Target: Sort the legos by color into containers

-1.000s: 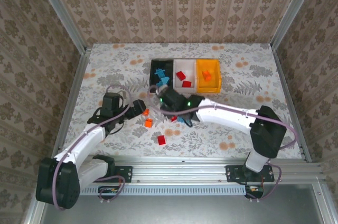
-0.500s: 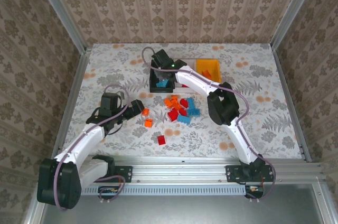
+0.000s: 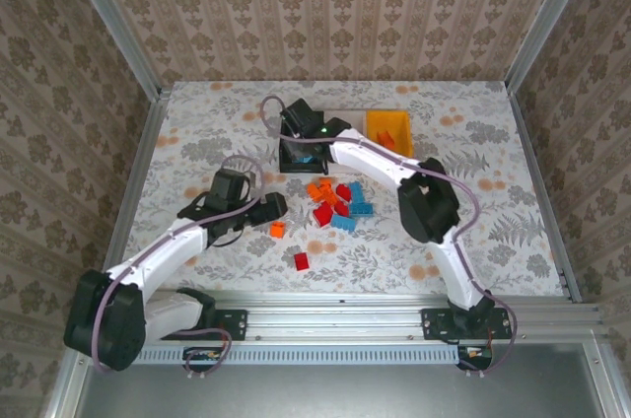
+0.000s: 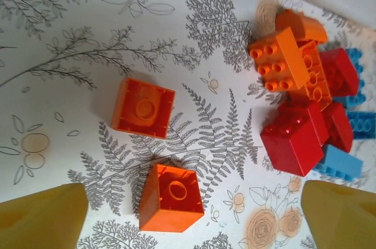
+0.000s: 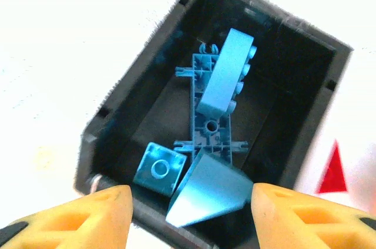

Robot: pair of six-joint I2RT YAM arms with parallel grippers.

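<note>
- The left claw [image 4: 194, 216] is held spread wide above two orange bricks [image 4: 143, 108] (hollow sides up); neither is touched.
- The right claw [image 5: 191, 214] is held spread over the black bin [image 5: 117, 114], which is set toward the bench's [image 3: 197, 122] far edge; nothing is pinched.
- Blue legos [image 5: 220, 81] are seen lying inside that bin.
- A pile [image 3: 335, 203] of red, orange and blue legos is left at the bench's middle.
- A red brick [image 3: 302, 260] is found alone, nearer the near edge.
- The orange bin [image 3: 387, 125] is placed rightmost.
</note>
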